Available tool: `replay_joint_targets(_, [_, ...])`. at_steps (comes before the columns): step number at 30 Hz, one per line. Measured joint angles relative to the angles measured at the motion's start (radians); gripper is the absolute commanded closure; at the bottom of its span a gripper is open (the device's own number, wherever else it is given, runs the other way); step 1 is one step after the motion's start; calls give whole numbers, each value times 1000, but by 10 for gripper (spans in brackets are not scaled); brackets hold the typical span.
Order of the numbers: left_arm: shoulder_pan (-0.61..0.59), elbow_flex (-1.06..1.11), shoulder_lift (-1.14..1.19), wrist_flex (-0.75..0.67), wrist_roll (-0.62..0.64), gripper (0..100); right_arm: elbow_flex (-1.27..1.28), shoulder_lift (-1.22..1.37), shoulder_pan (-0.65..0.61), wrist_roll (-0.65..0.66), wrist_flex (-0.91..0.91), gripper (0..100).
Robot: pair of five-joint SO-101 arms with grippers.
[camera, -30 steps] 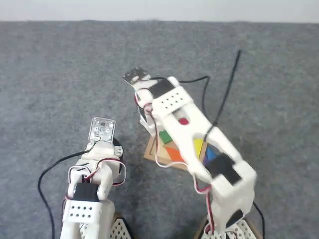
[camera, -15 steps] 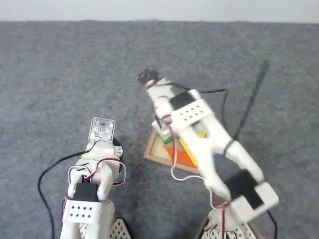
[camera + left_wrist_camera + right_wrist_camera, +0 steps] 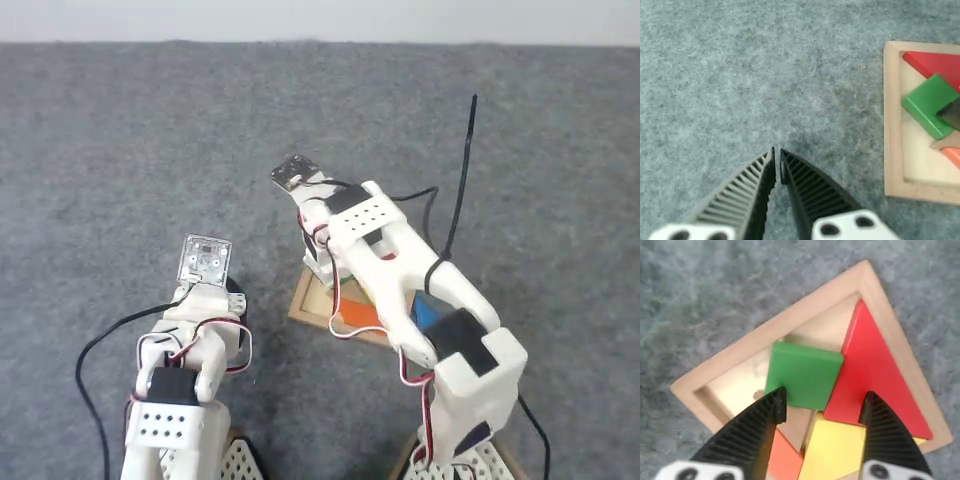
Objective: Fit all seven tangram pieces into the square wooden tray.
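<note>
The square wooden tray (image 3: 790,320) holds a green square (image 3: 802,374), a red triangle (image 3: 872,375), a yellow piece (image 3: 835,450) and an orange piece (image 3: 785,457). My right gripper (image 3: 822,402) hangs open just above the green square, its fingers over the pieces. In the high view the right arm (image 3: 400,275) covers most of the tray (image 3: 305,305); an orange piece (image 3: 358,316) and a blue piece (image 3: 425,312) peek out. My left gripper (image 3: 777,152) is shut over bare carpet, left of the tray (image 3: 892,115), with the green square (image 3: 927,105) and red triangle (image 3: 935,62) in sight.
Grey carpet (image 3: 150,130) covers the whole table. The left arm (image 3: 190,350) stands near the front left. A black cable (image 3: 462,170) rises behind the right arm. Open carpet lies to the left and far side of the tray.
The right arm swung right and then back toward the left, ending lower over the tray. The left arm has not moved.
</note>
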Motion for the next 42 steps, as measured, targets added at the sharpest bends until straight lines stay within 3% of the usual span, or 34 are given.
replay_joint_targets(17, [0, 0, 0, 0, 0, 986, -77, 21, 9, -2, 48, 757])
replay_joint_targets(28, [0, 0, 0, 0, 0, 986, -110, 81, -21, -15, -72, 756])
replay_joint_targets(42, [0, 0, 0, 0, 0, 986, -146, 80, -20, -17, -2, 756])
